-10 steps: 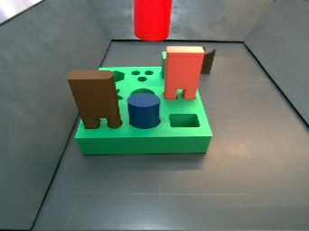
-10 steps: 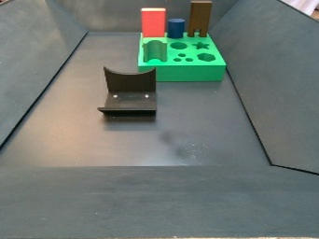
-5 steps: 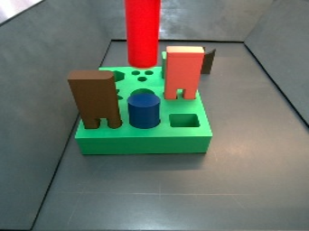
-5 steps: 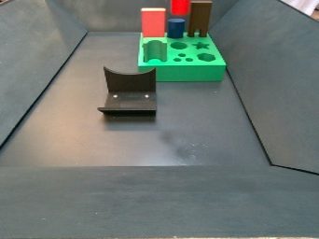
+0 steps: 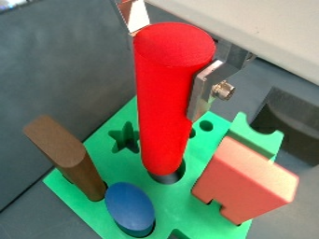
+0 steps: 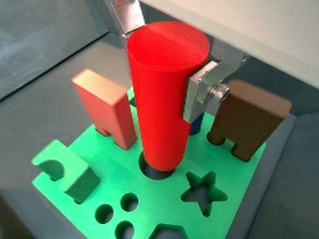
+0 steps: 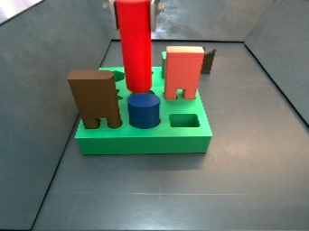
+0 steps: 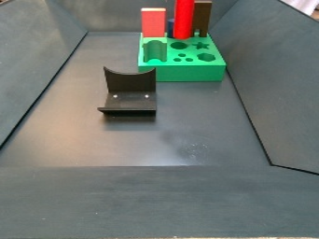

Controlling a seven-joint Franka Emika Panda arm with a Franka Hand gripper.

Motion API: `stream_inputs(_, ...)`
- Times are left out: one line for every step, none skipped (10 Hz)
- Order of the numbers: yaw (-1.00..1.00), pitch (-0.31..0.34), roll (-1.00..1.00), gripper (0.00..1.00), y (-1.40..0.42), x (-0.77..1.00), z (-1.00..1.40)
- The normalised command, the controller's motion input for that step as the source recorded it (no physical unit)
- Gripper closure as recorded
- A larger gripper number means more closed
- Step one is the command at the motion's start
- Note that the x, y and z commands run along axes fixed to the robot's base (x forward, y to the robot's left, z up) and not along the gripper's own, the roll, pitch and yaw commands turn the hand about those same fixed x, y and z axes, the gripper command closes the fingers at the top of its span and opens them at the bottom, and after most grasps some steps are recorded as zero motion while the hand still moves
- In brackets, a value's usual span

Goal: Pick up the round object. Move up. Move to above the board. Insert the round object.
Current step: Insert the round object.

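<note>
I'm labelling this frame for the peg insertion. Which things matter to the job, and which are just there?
In the job:
round object, lower end above a round hole
board
gripper, shut on the round object over the board

Just there:
blue cylinder
brown block
salmon block
fixture

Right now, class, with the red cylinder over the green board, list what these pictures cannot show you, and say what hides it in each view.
- Tool at the cylinder's top: the cylinder hides the far finger.
- Fixture: too small for detail.
</note>
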Motion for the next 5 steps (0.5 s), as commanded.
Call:
stream_inputs(-0.11, -0.056, 0.07, 1.0, 0.0, 0.0, -0.38)
stream_inputs(-0.09, -0.033, 0.13, 1.0, 0.0, 0.0, -0.4)
stream_inputs(-0.09, 0.0, 0.19, 1.0, 0.05, 0.0, -0.36)
stream_inputs(-0.09, 0.0, 0.23, 1.0, 0.06, 0.0, -0.33)
stream_inputs(-0.08, 0.0, 0.17, 1.0, 0.05, 0.16, -0.29)
